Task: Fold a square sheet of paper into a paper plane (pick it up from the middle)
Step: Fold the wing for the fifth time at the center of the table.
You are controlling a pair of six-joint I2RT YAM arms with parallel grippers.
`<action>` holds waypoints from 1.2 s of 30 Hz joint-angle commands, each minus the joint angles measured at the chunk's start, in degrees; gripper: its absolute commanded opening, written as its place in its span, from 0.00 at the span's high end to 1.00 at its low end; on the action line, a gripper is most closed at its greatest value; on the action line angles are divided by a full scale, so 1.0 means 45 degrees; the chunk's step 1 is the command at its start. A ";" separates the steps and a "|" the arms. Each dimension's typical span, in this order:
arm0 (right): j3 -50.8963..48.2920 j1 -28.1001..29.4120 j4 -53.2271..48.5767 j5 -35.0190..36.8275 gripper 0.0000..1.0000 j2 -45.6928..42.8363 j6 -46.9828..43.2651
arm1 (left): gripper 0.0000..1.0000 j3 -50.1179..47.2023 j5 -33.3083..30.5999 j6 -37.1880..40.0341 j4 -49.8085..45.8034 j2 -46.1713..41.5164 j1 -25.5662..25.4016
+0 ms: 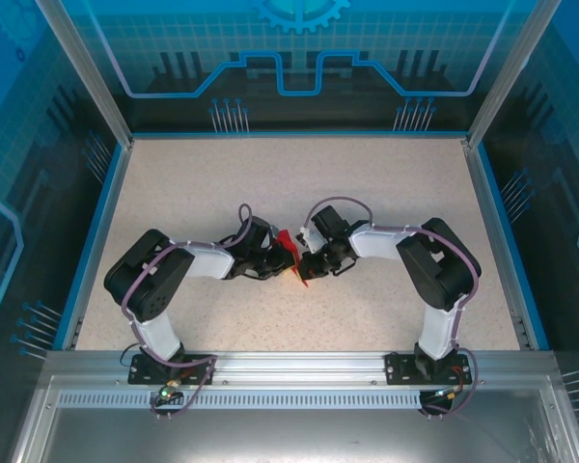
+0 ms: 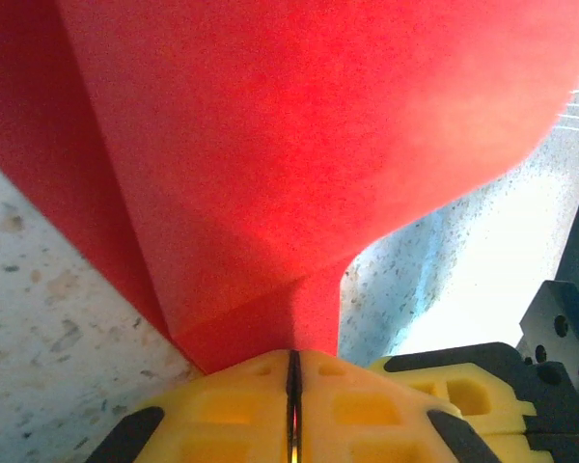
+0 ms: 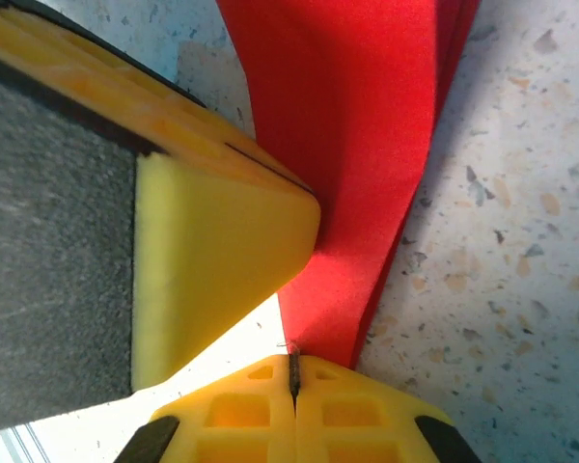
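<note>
Two hands met around the middle of the table (image 1: 367,183), only the right one clamped on the square sheet of paper (image 1: 289,246). Paper was already part-folded into a narrow red shape, held up off the table between the hands, lower tip pointing to the near side.

Left hand (image 1: 273,258) was still slightly open with a small gap between its pads; in the left wrist view the red paper (image 2: 299,145) funnelled straight down into that seam. Right hand (image 1: 311,260) was fully closed with a thin edge of the paper (image 3: 357,145) nipped at the very tip. Right wrist view also had the left hand's yellow finger (image 3: 222,251) pressed against the paper, just beside the right hand's own tips.

Risks from here, judged:
- tear: both grips would sit close together on thin paper, so any pull apart or twist could rip it between them
- slip: right hand held only a sliver of edge, a small tug could free it
- crooked crease: layers looked fanned at the far end, so pressing now could set a skewed fold
- hands bumping: almost touching, little room to move
- crumpled tip if lowered onto the table at a tilt
</note>
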 commanded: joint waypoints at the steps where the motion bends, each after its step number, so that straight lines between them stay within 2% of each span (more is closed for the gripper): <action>1: -0.0340 0.0059 -0.0453 0.0598 1.00 0.0629 0.0026 | 0.89 -0.0151 0.0237 0.0124 0.0348 0.0231 -0.0076; 4: -0.0360 0.0057 -0.0558 0.0758 1.00 0.0612 0.0030 | 0.90 0.0001 -0.0145 0.0377 -0.0246 0.0357 -0.0074; 10: -0.0638 0.0068 -0.1083 0.1555 1.00 0.0670 -0.0149 | 0.90 0.0716 -0.1767 0.1536 -0.2322 0.0185 -0.0059; 14: -0.0870 0.0063 -0.1284 0.1827 1.00 0.0670 -0.0227 | 0.90 0.1097 -0.2071 0.2076 -0.2794 0.0377 0.0173; 27: -0.1161 0.0078 -0.1390 0.2158 1.00 0.0673 -0.0208 | 0.90 0.2523 -0.1644 0.3819 -0.3630 0.0788 0.1557; 36: -0.1160 0.0079 -0.1413 0.2102 1.00 0.0729 -0.0228 | 0.90 0.2692 -0.1404 0.4238 -0.3458 0.1275 0.2077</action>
